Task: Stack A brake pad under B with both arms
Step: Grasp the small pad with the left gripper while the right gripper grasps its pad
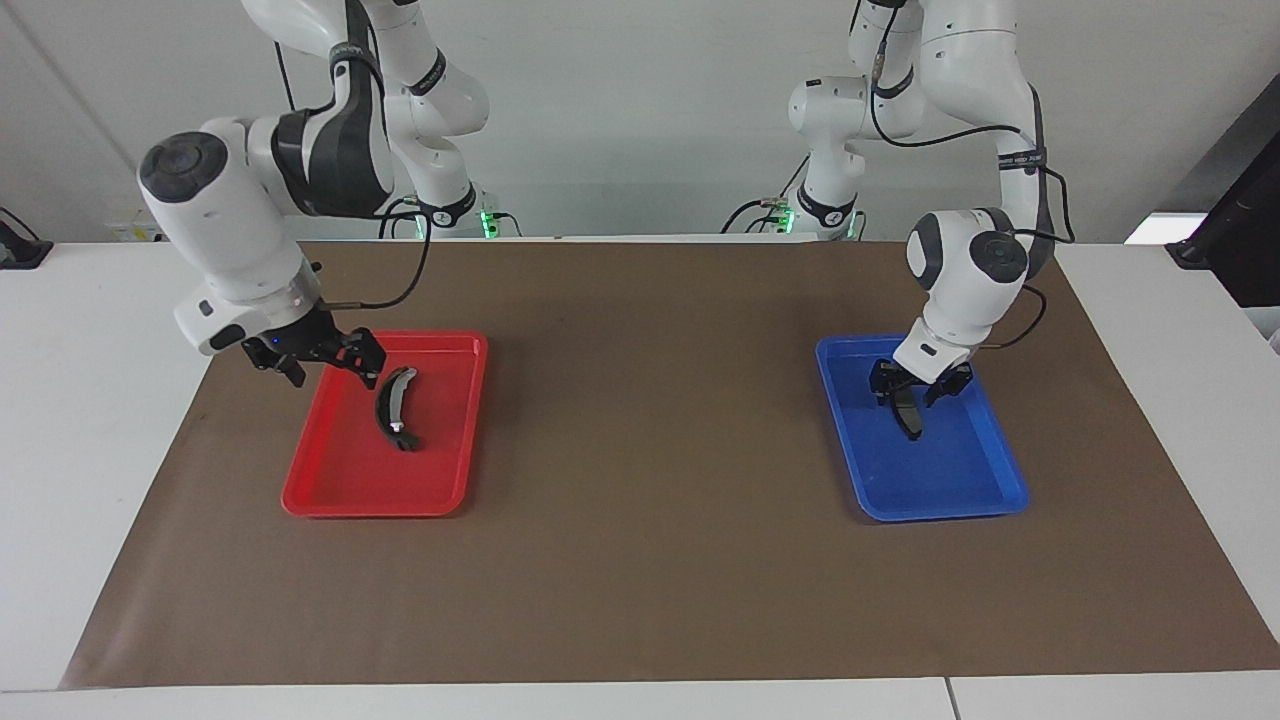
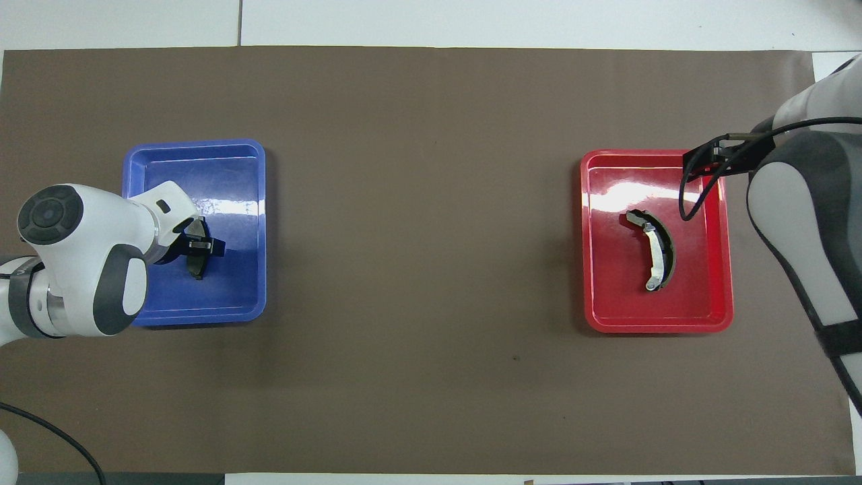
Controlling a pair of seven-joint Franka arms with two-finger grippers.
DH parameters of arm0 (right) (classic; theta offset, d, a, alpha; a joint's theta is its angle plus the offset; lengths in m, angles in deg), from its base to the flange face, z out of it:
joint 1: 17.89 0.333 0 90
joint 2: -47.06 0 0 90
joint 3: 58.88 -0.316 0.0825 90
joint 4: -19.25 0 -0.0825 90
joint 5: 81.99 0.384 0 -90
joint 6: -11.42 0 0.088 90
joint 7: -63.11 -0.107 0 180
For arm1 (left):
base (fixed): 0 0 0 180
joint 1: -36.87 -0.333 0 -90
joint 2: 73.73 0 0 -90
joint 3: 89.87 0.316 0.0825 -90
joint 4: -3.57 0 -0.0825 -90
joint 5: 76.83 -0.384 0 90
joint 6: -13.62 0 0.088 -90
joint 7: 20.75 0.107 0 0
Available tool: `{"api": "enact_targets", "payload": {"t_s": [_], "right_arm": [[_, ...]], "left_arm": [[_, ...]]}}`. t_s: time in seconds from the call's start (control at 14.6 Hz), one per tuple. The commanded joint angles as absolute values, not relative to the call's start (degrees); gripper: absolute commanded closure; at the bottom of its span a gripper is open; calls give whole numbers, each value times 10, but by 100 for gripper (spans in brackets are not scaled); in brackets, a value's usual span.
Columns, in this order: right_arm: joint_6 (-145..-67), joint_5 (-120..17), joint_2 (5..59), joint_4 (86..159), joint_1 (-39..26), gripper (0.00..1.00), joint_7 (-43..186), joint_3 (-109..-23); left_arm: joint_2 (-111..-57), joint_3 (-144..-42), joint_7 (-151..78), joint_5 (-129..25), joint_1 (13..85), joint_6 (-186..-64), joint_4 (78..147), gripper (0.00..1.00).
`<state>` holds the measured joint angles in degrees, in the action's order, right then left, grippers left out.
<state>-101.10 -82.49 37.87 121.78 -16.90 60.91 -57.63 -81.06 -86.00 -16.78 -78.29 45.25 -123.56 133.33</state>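
Two grippers work over separate trays on the brown mat (image 1: 640,560).
Left gripper (image 1: 912,392), lowered into the blue tray (image 1: 985,505), has its fingers closing on the A brake pad (image 1: 908,415), which is tilted with its lower tip at the tray floor. Right gripper (image 1: 325,362) hovers over the robot-side rim of the red tray (image 1: 330,500), just beside B (image 1: 394,408); its fingers are parted. B lies flat in the red tray, metal strip showing, well apart from the blue tray, toward the right arm's end of the table.
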Motion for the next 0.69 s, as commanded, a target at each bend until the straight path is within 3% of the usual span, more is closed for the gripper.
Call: {"api": "enact_targets", "payload": {"t_s": [0.0,0.07,0.21,0.62], "right_arm": [[-1148,-814,427,1376,-175,0,666,-577],[-1182,-814,430,1409,-174,0,671,-577],[-1208,-814,430,1445,-176,0,690,-577],[-1299,-814,428,1521,-184,0,700,-577]], "left_arm": [[-813,-858,-178,-794,451,-1252,1346,62],[-812,-858,-178,-794,451,-1252,1346,77],[-810,-857,-177,-794,453,-1243,1341,89],[-794,-858,-195,-794,502,-1085,1216,93]]}}
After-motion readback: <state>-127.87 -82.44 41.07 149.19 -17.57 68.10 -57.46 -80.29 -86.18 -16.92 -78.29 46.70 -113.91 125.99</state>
